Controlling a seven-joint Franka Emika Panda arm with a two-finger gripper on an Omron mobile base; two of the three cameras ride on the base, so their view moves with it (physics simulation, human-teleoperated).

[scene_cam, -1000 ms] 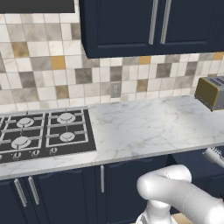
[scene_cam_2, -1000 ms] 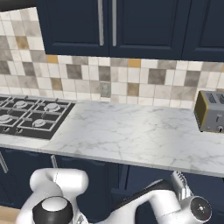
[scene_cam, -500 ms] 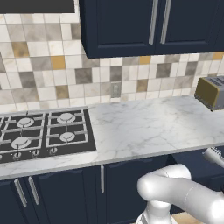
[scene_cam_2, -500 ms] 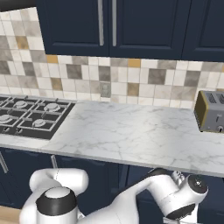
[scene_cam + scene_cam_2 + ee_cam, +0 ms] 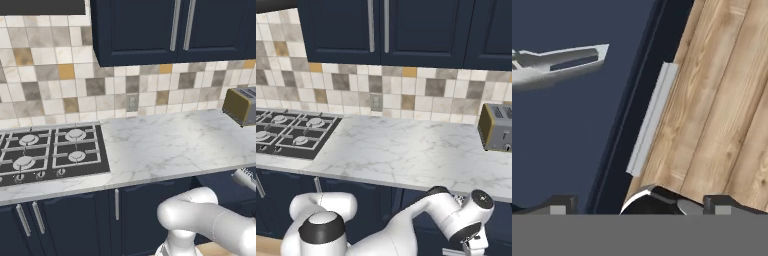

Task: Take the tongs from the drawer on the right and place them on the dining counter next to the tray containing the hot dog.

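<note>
The tongs (image 5: 559,62) lie at the upper left of the hand view: slim silver-grey arms resting on the navy floor of the open drawer (image 5: 567,140). The drawer's silver bar handle (image 5: 652,117) runs along its front edge, with wooden floor beyond. My gripper (image 5: 639,206) is open above the drawer front. Its fingertips (image 5: 558,206) stand wide apart with nothing between them, well short of the tongs. In the right base view the gripper (image 5: 463,249) hangs low under the counter edge. A silver tip of the tongs (image 5: 245,178) shows at the right edge. The dining counter, tray and hot dog are out of view.
A marble worktop (image 5: 170,145) carries a black stove (image 5: 45,152) at the left and a toaster (image 5: 496,127) at the right. Navy wall cabinets (image 5: 381,25) hang above a tiled backsplash. Navy cabinet doors (image 5: 65,220) with vertical handles stand below.
In the right base view my wrist has risen and turned a little under the counter edge. The left base view shows the arm slightly shifted, and the gripper has stayed open.
</note>
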